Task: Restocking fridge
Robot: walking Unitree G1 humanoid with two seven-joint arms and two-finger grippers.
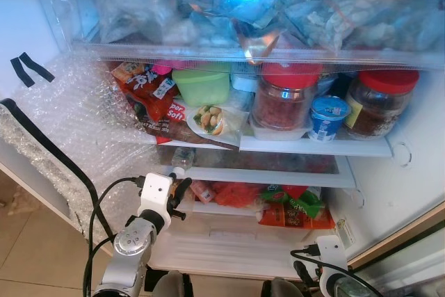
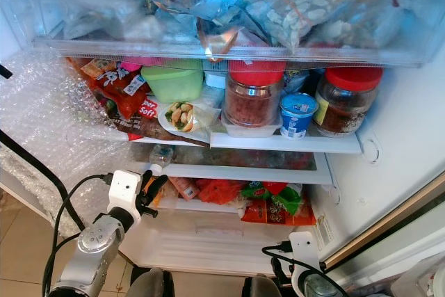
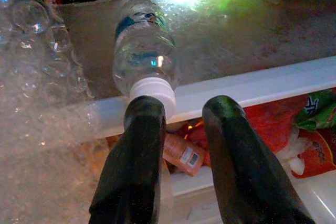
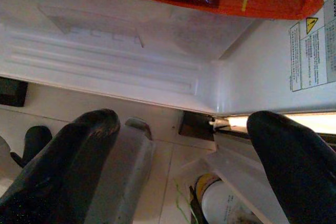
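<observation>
You're facing an open home fridge.
Red-lidded glass jars (image 1: 283, 95) and snack packets crowd its white shelf (image 1: 316, 146) mid-frame; beige floor tiles (image 1: 28, 241) lower left.

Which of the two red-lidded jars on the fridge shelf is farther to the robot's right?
The darker-filled jar at the shelf's right end, right of the small blue-topped cup. The other jar holds reddish contents and stands left of that cup.

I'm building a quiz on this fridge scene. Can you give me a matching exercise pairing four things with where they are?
Things:
1. water bottle
2. green tub
3. blue-lidded cup
4. left gripper

Places:
A. between two red-lidded jars
B. lying on the middle shelf, cap toward the front edge
C. just before the middle shelf's front edge
D. upper shelf, behind the packet with food printed on it

Pairs: 1-B, 2-D, 3-A, 4-C
</observation>
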